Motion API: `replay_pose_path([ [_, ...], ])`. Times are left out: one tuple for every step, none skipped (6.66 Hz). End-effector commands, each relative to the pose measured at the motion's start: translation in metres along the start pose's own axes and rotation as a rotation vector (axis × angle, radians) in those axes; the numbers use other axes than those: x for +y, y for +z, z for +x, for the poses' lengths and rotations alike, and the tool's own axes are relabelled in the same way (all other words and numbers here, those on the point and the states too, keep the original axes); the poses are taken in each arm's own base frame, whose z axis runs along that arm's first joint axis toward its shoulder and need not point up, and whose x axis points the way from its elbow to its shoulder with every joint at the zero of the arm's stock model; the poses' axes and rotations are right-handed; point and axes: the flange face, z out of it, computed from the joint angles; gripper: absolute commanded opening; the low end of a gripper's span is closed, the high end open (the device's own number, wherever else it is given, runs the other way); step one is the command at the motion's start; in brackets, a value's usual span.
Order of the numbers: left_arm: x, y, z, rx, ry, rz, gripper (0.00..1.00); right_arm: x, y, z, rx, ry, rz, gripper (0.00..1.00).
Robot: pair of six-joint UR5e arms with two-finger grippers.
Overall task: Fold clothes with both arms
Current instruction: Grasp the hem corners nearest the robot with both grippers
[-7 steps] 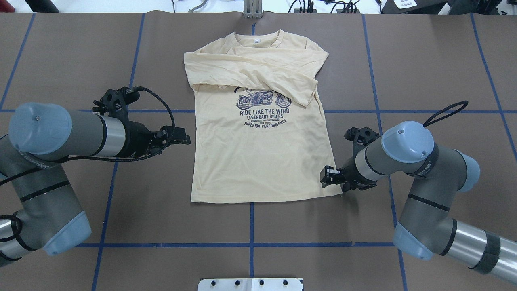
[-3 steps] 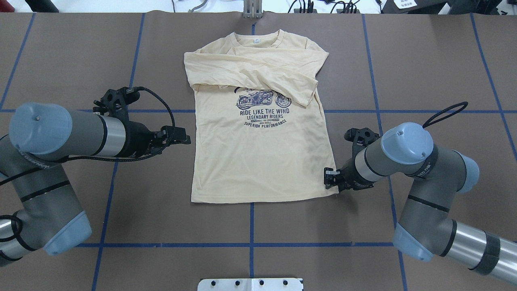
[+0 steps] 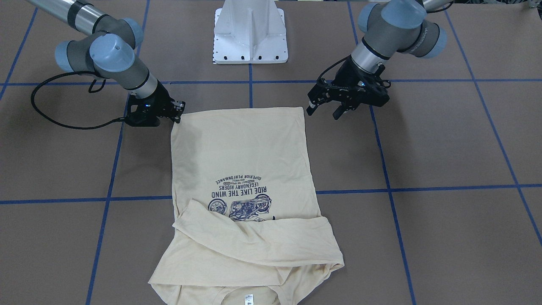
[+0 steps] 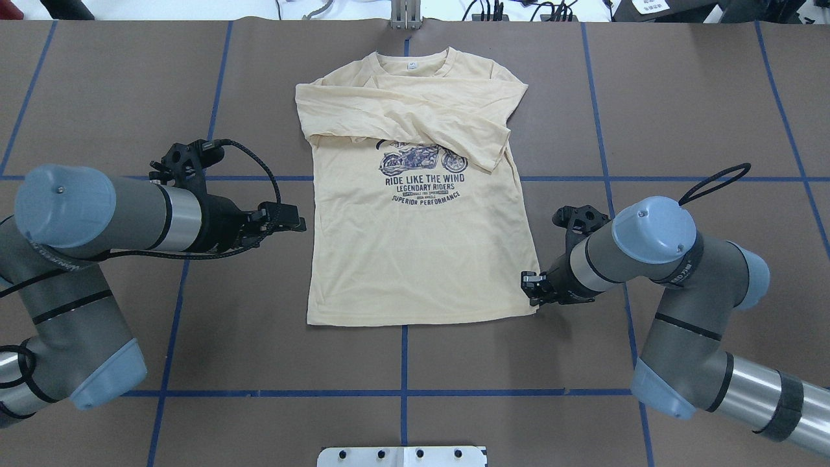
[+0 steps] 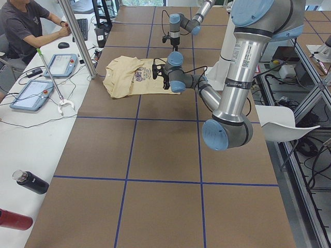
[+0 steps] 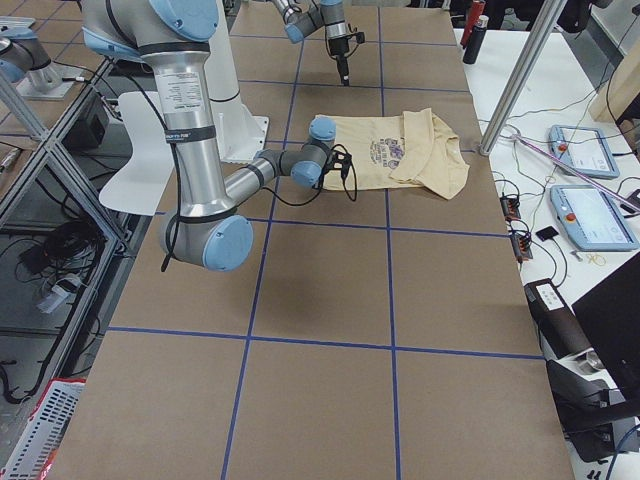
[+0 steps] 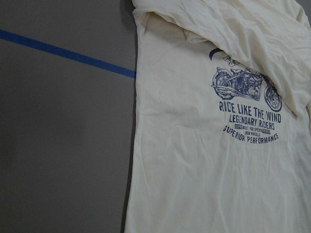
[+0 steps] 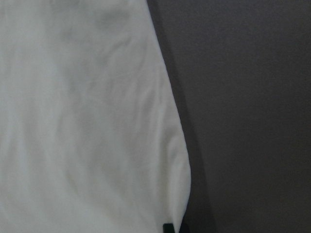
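Right hand point(image 4: 528, 287) pinches a hem corner of the thin cream T-shirt point(image 4: 415, 259); left hand point(image 3: 324, 110) gapes, empty.

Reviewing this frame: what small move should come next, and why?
Probably move the left gripper to the near hem corner of the T-shirt on its side. It hangs open beside the side edge, clear of the cloth, while the right gripper sits at the opposite hem corner.

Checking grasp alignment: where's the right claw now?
Overhead view, right side: the right claw is at the T-shirt's hem corner nearest the robot, touching or just off the fabric; can't tell which.
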Motion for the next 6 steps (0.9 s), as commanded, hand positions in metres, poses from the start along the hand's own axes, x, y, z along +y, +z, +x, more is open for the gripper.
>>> replay_pose_path([
  [0.012, 0.005, -0.003, -0.013, -0.022, -0.021, 1.0, 0.0, -0.005, -0.003, -0.011, -0.004, 0.008, 0.0],
  [0.041, 0.021, 0.001, -0.051, -0.067, -0.049, 1.0, 0.001, -0.007, -0.003, -0.018, -0.007, 0.007, 0.0],
  [0.075, 0.041, 0.005, -0.093, -0.05, -0.035, 1.0, -0.002, -0.01, -0.003, -0.023, -0.006, 0.011, 0.0],
  [0.097, 0.056, 0.013, -0.126, -0.033, -0.038, 1.0, -0.004, -0.014, -0.003, -0.029, -0.005, 0.014, 0.0],
  [0.118, 0.071, 0.033, -0.171, -0.023, -0.071, 0.98, -0.003, -0.023, -0.005, -0.043, -0.007, 0.014, 0.0],
  [0.121, 0.083, 0.03, -0.212, -0.02, -0.065, 0.92, -0.003, -0.028, -0.007, -0.052, -0.009, 0.014, 0.0],
])
